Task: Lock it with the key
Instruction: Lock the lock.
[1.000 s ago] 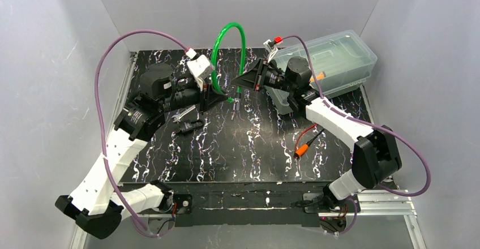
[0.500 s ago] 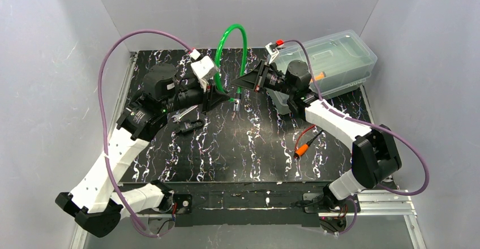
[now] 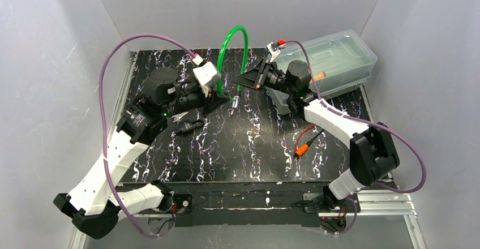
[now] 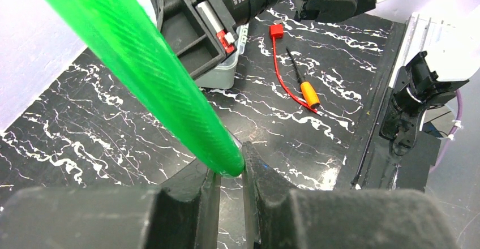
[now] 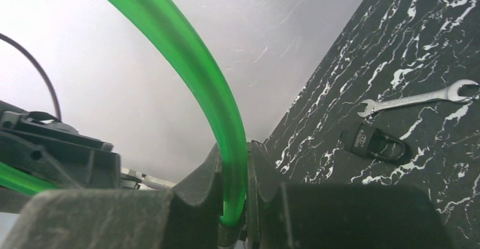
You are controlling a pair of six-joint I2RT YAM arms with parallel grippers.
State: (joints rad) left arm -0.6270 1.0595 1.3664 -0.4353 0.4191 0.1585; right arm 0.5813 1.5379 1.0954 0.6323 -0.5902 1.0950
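Jaws, left and right, stay clamped on the green cable (image 3: 245, 51), whose loop has narrowed.

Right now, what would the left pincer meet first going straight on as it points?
Likely the right pincer, facing the left pincer close ahead, both shut on the green cable; depth is unclear.

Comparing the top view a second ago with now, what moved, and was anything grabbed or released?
The left gripper shifted slightly right and toward the near edge, carrying its end of the green cable, so the loop is a little narrower. Nothing was taken or let go: it and the right gripper stay shut on the cable. The padlock, wrench and orange-handled tool lie unmoved.
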